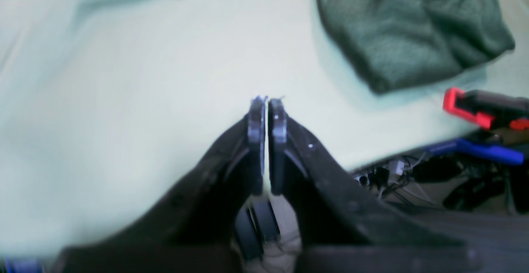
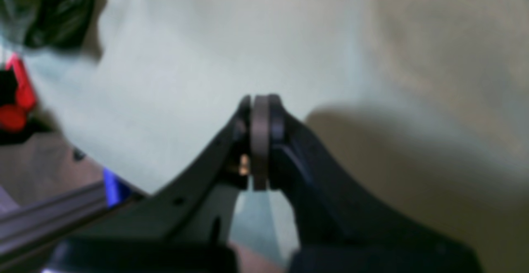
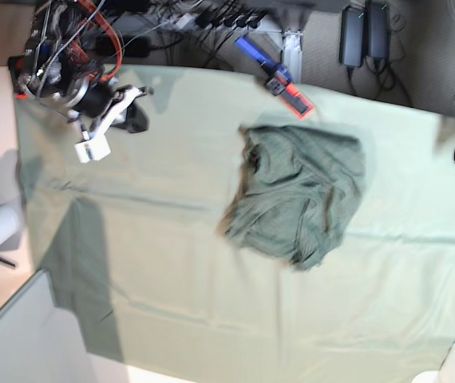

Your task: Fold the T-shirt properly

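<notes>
1. While both arms sat back at the edges, the T-shirt (image 3: 298, 195) lay unfolded and rumpled mid-tabletop (image 3: 172, 263).
2. Left tool (image 1: 268, 101) was pinched closed, holding nothing.
3. Right tool (image 2: 260, 99), same deal: closed and empty.

Both wrist views soft and blurry, right wrist worst; base view sharp, evenly bright, with dark shadow lower left.

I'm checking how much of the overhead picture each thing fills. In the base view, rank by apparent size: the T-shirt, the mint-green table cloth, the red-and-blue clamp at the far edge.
1. Table cloth, by far the largest.
2. T-shirt, bunched in a heap.
3. Clamp, smallest.
</notes>
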{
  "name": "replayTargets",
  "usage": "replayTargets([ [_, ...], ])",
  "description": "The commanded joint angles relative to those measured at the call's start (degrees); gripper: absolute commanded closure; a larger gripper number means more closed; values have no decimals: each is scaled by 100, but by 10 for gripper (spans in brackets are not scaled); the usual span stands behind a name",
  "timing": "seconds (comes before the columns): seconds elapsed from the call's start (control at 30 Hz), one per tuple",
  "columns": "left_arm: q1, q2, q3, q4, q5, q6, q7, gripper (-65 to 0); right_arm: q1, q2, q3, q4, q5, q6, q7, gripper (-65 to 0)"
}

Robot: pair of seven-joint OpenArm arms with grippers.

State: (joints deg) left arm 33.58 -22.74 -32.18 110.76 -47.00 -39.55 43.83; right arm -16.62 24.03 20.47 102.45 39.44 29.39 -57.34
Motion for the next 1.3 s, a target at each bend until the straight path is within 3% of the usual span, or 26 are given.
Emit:
replayTargets([
  [0.0, 212, -74, -125, 105, -129, -45, -68, -17, -109, 98, 107, 184, 114, 42, 83, 0],
  [0.2, 1311, -59, -313, 105, -55, -45, -70, -17, -907, 87, 280, 546, 179, 42, 76, 0],
  [0.5, 2549, 457, -284, 81, 553, -45, -68, -17, -2205, -162, 275, 560, 304, 42, 63, 0],
  [0.7, 2931, 555, 168, -243, 1248, -45, 57, -17, -2933, -282, 264, 354, 299, 42, 50, 0],
  [0.8, 2927, 551, 651, -625, 1681, -45, 398, -17, -3156, -326, 245, 57, 304, 39, 50, 0],
  [1.0, 2542, 542, 1668, -1722, 2695, 728, 44, -17, -3036, -323, -61, -1178, 247, -24, 52, 0],
  [1.13, 1639, 542, 2286, -2922, 3115, 1051, 13, -17, -2542, -323, -518, -2321, -205, -74, 133, 0],
  [1.27, 444, 542, 2983, -4568, 3541, 1449, -426, -17, -1707, -323, -1097, -3676, -533, -92, 455, 0],
])
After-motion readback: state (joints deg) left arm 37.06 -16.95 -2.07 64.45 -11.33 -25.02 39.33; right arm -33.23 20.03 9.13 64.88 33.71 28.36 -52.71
